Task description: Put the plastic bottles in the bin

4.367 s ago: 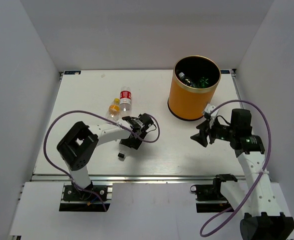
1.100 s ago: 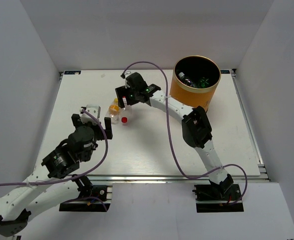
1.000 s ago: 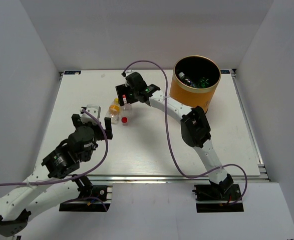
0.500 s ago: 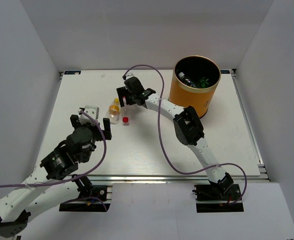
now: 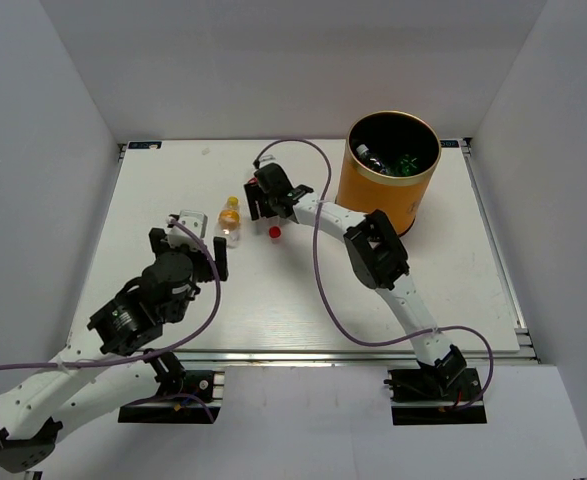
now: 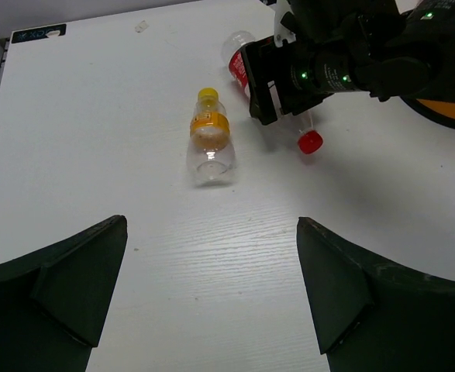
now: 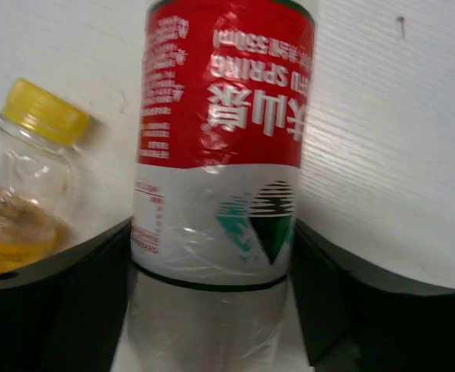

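Note:
A clear bottle with a red label (image 7: 223, 139) lies on the white table, its red cap (image 5: 274, 231) pointing to the near side. My right gripper (image 7: 211, 232) straddles its body, both fingers at its sides, still closing on it; the same gripper (image 5: 261, 200) shows from above. Just left lies a small yellow-capped bottle (image 5: 231, 220) with an orange band (image 6: 209, 143). My left gripper (image 6: 210, 225) hovers open and empty, nearer than both bottles. The orange bin (image 5: 373, 205) stands at the far right with bottles (image 5: 403, 162) inside.
The right arm reaches across the table from the near right, its purple cable (image 5: 318, 280) looping over the middle. White walls close in the table on the left, back and right. Part of the bin (image 6: 452, 112) shows at the right edge of the left wrist view.
My right gripper has moved well to the left and closed in on the red-label bottle, whose capped end swung to the right. The left gripper has opened wider and moved up.

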You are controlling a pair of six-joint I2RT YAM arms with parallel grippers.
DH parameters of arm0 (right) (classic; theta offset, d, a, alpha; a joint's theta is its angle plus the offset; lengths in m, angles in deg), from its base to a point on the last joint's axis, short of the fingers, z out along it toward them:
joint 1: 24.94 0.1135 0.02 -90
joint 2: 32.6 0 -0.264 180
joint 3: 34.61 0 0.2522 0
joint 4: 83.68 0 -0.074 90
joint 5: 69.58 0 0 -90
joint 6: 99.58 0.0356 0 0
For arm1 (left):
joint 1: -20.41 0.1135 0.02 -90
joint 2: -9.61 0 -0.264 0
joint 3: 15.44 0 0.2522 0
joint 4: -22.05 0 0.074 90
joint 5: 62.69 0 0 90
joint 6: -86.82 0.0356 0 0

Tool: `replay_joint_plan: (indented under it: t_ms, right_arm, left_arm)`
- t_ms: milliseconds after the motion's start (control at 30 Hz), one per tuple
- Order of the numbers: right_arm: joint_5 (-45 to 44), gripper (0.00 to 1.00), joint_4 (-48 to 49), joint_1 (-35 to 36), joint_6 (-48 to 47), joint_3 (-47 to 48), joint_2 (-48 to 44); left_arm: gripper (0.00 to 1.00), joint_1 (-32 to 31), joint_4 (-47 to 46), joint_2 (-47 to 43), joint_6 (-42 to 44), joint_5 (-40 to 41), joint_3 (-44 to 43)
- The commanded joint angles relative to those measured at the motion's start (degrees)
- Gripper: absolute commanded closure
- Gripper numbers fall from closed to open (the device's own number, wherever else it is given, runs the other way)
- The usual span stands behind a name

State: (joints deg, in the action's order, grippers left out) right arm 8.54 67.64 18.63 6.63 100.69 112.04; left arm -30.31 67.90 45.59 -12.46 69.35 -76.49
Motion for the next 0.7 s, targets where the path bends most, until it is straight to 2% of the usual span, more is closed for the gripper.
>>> replay_joint_plan:
  t_ms: [0, 67, 133, 167, 200, 267, 300, 333, 367, 500, 667]
  right_arm:
    - [-1.39, 0.27, 1.82, -1.38, 0.49, -7.87, -5.15]
    - [0.44, 0.34, 2.87, -2.08, -1.68, -11.38, -7.69]
    - [2.47, 0.48, 3.93, -2.18, -2.67, -14.74, -9.72]
    - [3.95, 0.57, 5.85, -2.35, -7.37, -17.45, -11.47]
    - [6.84, 0.67, 6.39, -2.53, -8.37, -20.08, -13.75]
    - [9.76, 0.81, 7.79, -2.27, -12.07, -24.05, -19.0]
    - [14.82, 0.94, 8.06, -2.52, -14.51, -25.2, -20.43]
    - [15.91, 1.0, 8.06, -2.61, -15.75, -28.51, -21.84]
    - [16.1, 1.0, 7.97, -2.7, -18.03, -29.42, -26.9]
    - [17.07, 1.0, 6.92, -4.19, -22.87, -34.51, -37.2]
    - [17.59, 1.0, 3.49, -7.26, -26.31, -36.63, -49.96]
  left_arm:
    - [0.0, 0.36, -1.16, 4.51, 0.93, -3.01, 0.71]
    - [0.0, 0.36, -0.46, 7.77, 0.06, -3.02, 0.1]
    - [0.0, 0.97, 0.85, 12.78, -2.05, -3.02, -1.31]
    - [0.0, 0.97, 1.91, 14.27, -2.76, -3.02, -1.84]
    - [0.0, 1.58, 1.92, 15.59, -3.28, -3.02, -2.63]
    - [0.0, 2.73, 1.92, 18.5, -3.91, -3.02, -3.33]
    - [0.0, 3.77, 1.92, 19.46, -3.91, -3.02, -4.12]
    - [0.0, 4.31, 1.92, 20.43, -4.6, -3.02, -4.65]
    - [0.0, 4.83, 1.22, 21.48, -4.61, -3.54, -5.18]
    - [0.0, 8.08, 1.04, 29.72, -5.83, -4.78, -8.78]
    - [0.0, 13.27, -1.07, 34.49, -4.52, -8.2, -9.84]
